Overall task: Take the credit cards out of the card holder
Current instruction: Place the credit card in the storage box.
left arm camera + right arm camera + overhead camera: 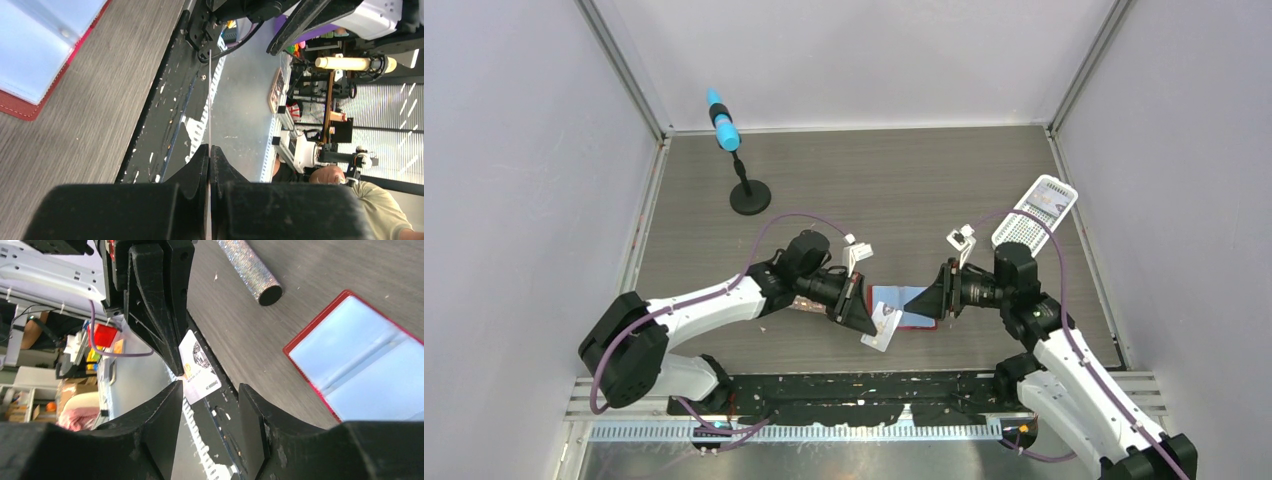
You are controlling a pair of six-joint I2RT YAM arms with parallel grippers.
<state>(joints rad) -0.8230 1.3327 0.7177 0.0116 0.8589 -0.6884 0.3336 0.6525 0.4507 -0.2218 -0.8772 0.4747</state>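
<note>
While the left gripper (pixel 209 152) pinches a credit card (pixel 199 371), I'd drop it clear of the card holder (pixel 350 365); right gripper (pixel 210 387) sits spread.

Holder (pixel 911 306): table (pixel 874 180) centre. Card (pixel 199 367): in left gripper (pixel 209 151), before holder. Tube (pixel 248 269): left of holder. Basket (pixel 1035 212): right, behind.

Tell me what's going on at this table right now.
The left gripper is shut on one credit card, pinching it by an edge and holding it clear of the card holder. The red holder lies open and flat on the table, its light blue pockets facing up. The right gripper stands open close to the card and holds nothing. Whether more cards sit in the pockets cannot be told.
</note>
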